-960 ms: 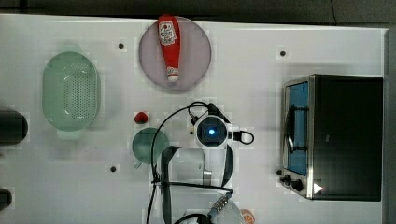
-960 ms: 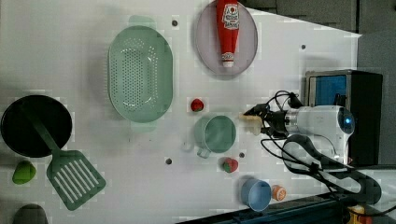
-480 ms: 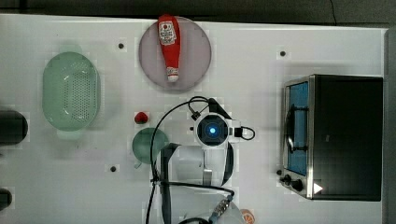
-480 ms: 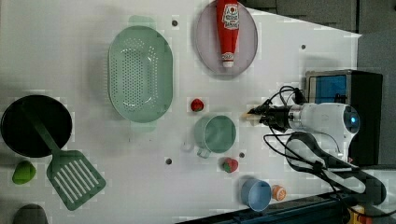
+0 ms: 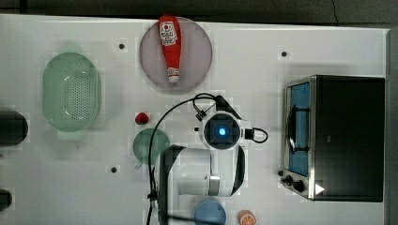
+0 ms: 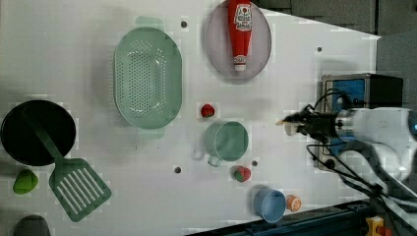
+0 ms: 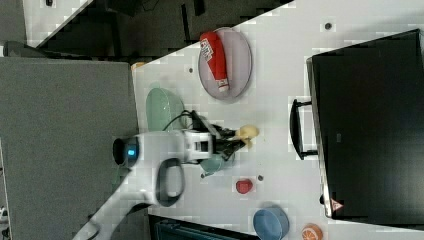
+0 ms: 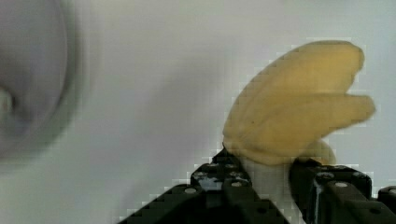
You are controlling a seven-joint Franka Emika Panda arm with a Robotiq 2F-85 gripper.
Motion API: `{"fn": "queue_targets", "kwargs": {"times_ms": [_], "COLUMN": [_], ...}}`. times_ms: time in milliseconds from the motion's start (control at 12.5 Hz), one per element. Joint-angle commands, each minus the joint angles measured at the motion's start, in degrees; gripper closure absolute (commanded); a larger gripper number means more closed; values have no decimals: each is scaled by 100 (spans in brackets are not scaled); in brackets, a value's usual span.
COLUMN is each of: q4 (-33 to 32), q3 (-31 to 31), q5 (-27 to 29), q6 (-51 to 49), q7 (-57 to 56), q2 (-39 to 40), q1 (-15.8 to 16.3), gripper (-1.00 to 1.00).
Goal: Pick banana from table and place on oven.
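Note:
The banana (image 8: 299, 107), pale yellow with splayed peel strips, sits between my black fingers (image 8: 219, 175); my gripper (image 8: 261, 175) is shut on its white lower end. In the right view the banana (image 7: 248, 133) sticks out of my gripper (image 7: 239, 142) over the white table (image 7: 280, 75), short of the oven's handle. The left view has the banana (image 6: 286, 123) ahead of my gripper (image 6: 301, 125). The oven (image 5: 349, 138), black-topped with a blue glass door, stands at the top view's right; my arm's wrist (image 5: 220, 131) hides the banana in the top view.
A green cup (image 5: 151, 145) and a strawberry (image 5: 141, 118) lie to the arm's left in the top view. A ketchup bottle (image 5: 170, 47) rests on a round plate, a green colander (image 5: 70, 93) lies far left. A blue bowl (image 5: 210, 213) and orange slice (image 5: 246, 218) sit near the front edge.
My gripper has shut on the banana and risen from the table.

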Motion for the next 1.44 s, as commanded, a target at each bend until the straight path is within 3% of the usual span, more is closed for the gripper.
{"fn": "queue_targets", "kwargs": {"times_ms": [80, 320, 640, 960, 1440], "q4": [824, 1709, 2647, 2841, 2980], "q3": [-27, -215, -828, -1879, -3162], "q5": [53, 48, -18, -256, -245], "q6": [-1561, -3368, -4226, -3886, -2192], "q7": [15, 12, -220, -1667, -4149], "q2": [-1304, -1881, -1810, -1309, 38], "q1": [41, 23, -100, -203, -238], "gripper": [43, 43, 43, 43, 43]}}
